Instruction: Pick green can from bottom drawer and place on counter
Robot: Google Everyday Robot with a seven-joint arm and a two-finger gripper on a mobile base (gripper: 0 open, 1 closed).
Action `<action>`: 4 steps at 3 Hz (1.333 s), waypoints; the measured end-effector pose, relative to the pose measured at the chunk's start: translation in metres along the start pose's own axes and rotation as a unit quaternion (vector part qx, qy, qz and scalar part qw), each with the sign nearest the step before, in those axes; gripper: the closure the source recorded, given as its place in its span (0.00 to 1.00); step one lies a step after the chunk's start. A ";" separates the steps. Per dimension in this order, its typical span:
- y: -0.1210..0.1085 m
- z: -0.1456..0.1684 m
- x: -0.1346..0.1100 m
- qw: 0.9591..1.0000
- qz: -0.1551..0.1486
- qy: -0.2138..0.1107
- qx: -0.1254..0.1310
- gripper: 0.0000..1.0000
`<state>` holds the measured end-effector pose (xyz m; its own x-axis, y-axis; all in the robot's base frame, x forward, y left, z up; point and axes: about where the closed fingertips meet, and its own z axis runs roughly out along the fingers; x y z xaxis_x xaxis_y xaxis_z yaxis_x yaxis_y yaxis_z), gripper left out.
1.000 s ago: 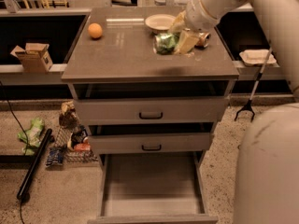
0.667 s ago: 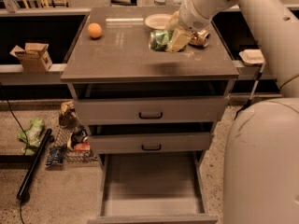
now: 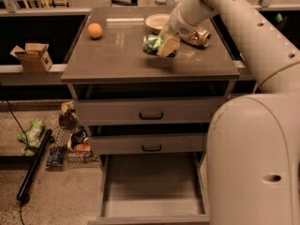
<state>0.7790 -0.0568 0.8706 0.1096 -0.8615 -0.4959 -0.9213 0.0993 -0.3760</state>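
My gripper (image 3: 161, 46) hangs over the right middle of the counter (image 3: 117, 55), shut on the green can (image 3: 151, 44), which it holds tilted just above the surface. The can's green side shows to the left of the pale fingers (image 3: 168, 45). The bottom drawer (image 3: 152, 186) stands pulled open below, and its grey floor is bare. My white arm reaches in from the upper right and fills the right side of the view.
An orange ball (image 3: 95, 30), a white bowl (image 3: 158, 21) and a shiny gold-brown can (image 3: 198, 36) sit on the counter. Two shut drawers (image 3: 151, 114) with black handles are above the open one. A cardboard box (image 3: 33, 56) and floor clutter (image 3: 61, 139) lie left.
My gripper has moved left and toward the counter's front with the green can, away from the gold-brown can.
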 end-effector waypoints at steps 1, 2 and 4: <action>-0.004 0.015 0.000 1.000 0.014 0.008 -0.001 0.82; -0.005 0.027 0.000 1.000 0.025 0.009 -0.006 0.59; -0.007 0.035 0.004 0.999 0.036 0.005 -0.013 0.13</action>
<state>0.7991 -0.0429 0.8438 0.0396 -0.8580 -0.5120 -0.9358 0.1479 -0.3201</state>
